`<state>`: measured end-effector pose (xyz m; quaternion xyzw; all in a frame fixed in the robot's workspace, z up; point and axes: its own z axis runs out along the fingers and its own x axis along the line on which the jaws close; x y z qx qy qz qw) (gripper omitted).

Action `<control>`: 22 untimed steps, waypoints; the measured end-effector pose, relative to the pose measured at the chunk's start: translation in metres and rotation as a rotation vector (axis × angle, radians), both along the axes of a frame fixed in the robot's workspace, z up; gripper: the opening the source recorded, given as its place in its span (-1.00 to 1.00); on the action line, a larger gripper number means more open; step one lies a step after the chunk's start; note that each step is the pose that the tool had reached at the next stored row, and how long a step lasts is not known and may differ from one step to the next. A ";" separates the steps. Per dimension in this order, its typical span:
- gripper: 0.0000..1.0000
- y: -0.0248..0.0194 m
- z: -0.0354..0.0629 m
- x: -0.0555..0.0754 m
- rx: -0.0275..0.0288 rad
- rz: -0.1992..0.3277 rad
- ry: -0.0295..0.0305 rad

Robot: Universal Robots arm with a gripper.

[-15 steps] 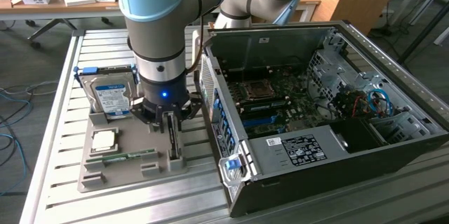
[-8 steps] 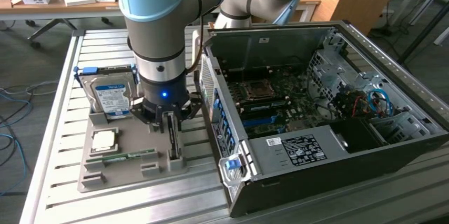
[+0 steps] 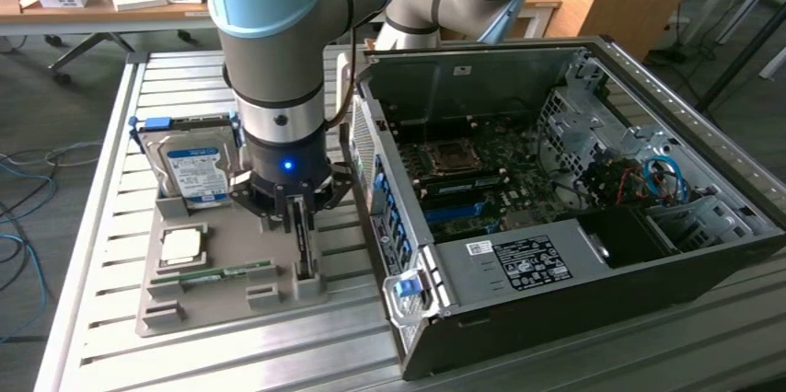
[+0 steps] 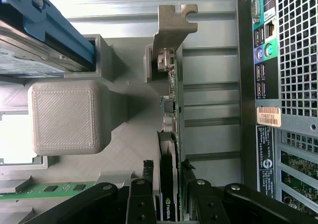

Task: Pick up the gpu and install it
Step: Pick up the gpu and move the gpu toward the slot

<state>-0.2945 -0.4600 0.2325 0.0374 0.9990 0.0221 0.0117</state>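
While the gpu (image 4: pixel 175 100) stands on edge in its holder (image 3: pixel 234 295) under my tool (image 4: pixel 167 165), I record jaws part-open astride its long axis, gripping it.

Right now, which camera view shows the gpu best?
The wrist view: the gpu stands on edge in its gray holder, silver bracket and green board edge plain. In the exterior view, the gripper covers its top; a thin dark strip shows below.
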 end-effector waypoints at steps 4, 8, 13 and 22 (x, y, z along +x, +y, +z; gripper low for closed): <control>-0.31 -0.0001 0.0000 0.001 0.0000 0.000 0.0000; -0.31 -0.0001 0.0000 0.001 -0.0001 0.000 0.0001; -0.31 -0.0005 -0.0005 0.001 -0.0001 0.000 -0.0001; -0.31 -0.0014 -0.0009 0.001 -0.0010 -0.002 0.0004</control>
